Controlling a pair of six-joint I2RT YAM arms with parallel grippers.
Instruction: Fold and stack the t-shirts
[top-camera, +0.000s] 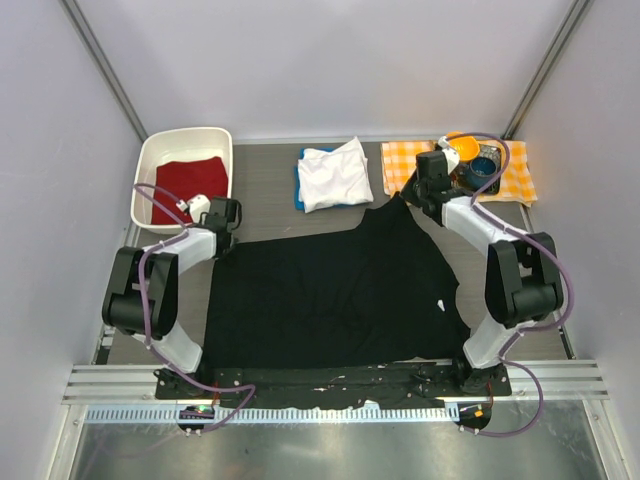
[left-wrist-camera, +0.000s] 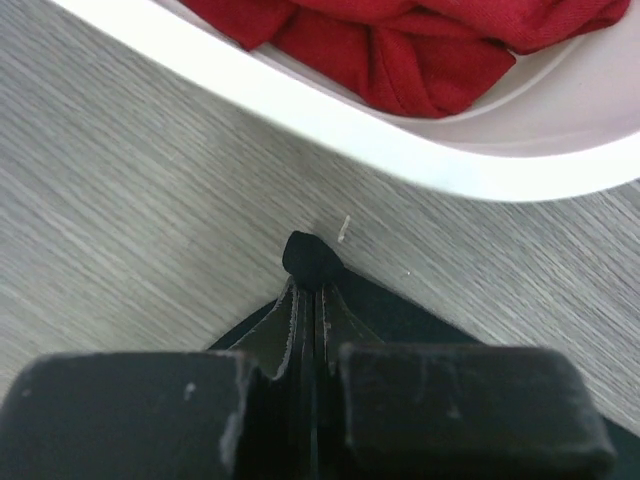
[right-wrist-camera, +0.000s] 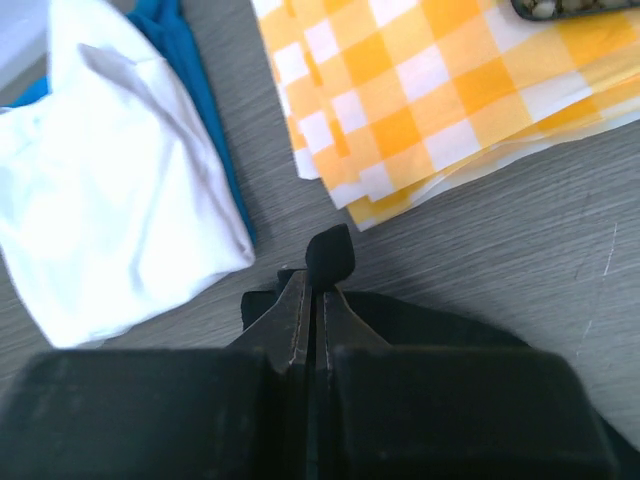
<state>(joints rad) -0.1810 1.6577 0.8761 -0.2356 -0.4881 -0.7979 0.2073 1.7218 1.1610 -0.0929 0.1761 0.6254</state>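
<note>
Top external view, and the containers come first: at far left on the table (top-camera: 265, 200) sits the white tub (top-camera: 185, 135), and in it lies a crumpled red cloth (top-camera: 190, 182), bunched toward the near side. Over at far right the orange-and-white checked cloth (top-camera: 400, 165) lies folded flat, and on it stands a dark tray (top-camera: 485, 167). There is something bluish inside, too small to name, and an orange item (top-camera: 463, 148) sits at its far-left rim. Between the two containers, at the back, the white t-shirt (top-camera: 335, 175) lies folded on top of the blue t-shirt (top-camera: 299, 188), which peeks out along its left and back edges. Now the big one: the black t-shirt (top-camera: 340, 290) is spread across the middle of the table, its small white label (top-camera: 440, 303) showing near the right edge. The left wrist camera has the left gripper (left-wrist-camera: 313, 295) with its jaws pressed together, pinching a corner of the black t-shirt, and a little nub of cloth pokes out past the tips, just short of the tub's wall. The right wrist camera shows the right gripper (right-wrist-camera: 318, 295) clamped tight on another corner of the black shirt, its nub sitting just beside the near edge of the checked cloth, with the white shirt off to the left.
</note>
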